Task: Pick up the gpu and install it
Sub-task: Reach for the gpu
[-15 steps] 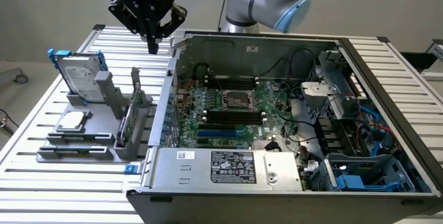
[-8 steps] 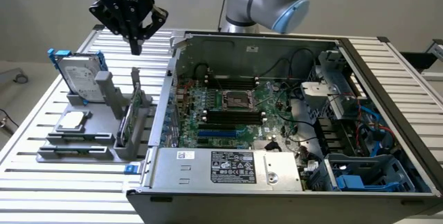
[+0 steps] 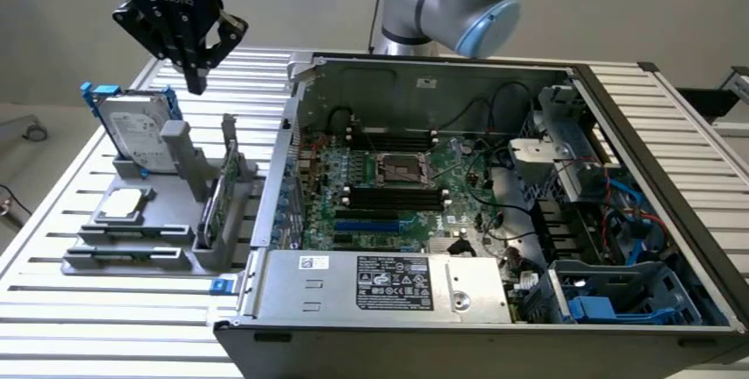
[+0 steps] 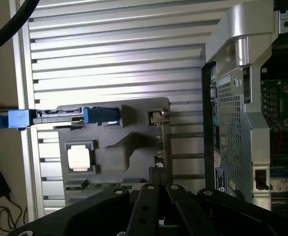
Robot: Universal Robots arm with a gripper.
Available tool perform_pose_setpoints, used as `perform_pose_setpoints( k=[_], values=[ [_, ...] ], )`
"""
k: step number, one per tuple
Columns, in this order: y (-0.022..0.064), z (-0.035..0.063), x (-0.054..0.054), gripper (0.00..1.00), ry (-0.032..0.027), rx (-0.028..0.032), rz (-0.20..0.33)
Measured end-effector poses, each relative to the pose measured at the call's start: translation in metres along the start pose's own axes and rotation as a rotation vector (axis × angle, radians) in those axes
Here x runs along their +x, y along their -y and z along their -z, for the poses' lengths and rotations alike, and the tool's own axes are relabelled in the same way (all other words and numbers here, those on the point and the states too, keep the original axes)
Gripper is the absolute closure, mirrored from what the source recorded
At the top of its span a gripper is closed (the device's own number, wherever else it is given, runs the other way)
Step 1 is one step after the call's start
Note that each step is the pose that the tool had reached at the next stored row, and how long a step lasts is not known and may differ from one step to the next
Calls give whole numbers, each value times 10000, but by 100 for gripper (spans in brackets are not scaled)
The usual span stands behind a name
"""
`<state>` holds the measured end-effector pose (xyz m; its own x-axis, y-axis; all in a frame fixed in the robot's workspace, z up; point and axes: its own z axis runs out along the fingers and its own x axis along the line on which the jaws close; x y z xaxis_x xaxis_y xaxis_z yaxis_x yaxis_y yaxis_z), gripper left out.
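In the exterior view, the gripper [image 3: 196, 86] is seen at about ten o'clock of the scene, hanging in the air with its jaws pressed together and nothing pinched between them. The gpu [image 3: 221, 196] is found toward six o'clock from the fingertips, apart from them, stood on edge in a grey holder [image 3: 129, 261] on the slatted table [image 3: 70, 309]. A hard drive [image 3: 136, 130] with a blue frame is propped upright at about ten o'clock from the gpu, and a small square chip [image 3: 125, 204] is laid at nine o'clock from it. An open computer case [image 3: 387, 281] is set at three o'clock of the holder, its motherboard [image 3: 392, 190] exposed. In the wrist view, the closed gripper [image 4: 157, 183] is seen over the holder [image 4: 129, 147], with the gpu [image 4: 159, 140] shown edge-on between the chip [image 4: 80, 157] and the case [image 4: 237, 98], near the fingertips.
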<state>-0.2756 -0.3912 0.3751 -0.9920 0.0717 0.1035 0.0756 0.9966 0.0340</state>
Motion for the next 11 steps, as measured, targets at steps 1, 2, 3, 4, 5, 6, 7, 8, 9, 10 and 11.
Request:
perform_pose_setpoints(
  k=[1,2,3,4,5,6,7,8,9,10,11],
  values=[
    [0,-7,42,89,-31,12,-1],
    [-2,-12,70,89,-45,41,0],
    [-2,-19,87,89,-43,93,33],
    [-2,-22,93,89,-43,152,113],
    [-1,-24,93,89,-46,197,240],
    [-1,-27,92,89,-36,230,396],
    [-1,-28,93,89,-3,264,556],
    [-1,-30,93,89,48,293,709],
    [-1,-32,92,89,124,315,867],
    [-1,-35,91,89,209,332,1015],
    [-1,-36,92,89,288,350,1151]
  ],
)
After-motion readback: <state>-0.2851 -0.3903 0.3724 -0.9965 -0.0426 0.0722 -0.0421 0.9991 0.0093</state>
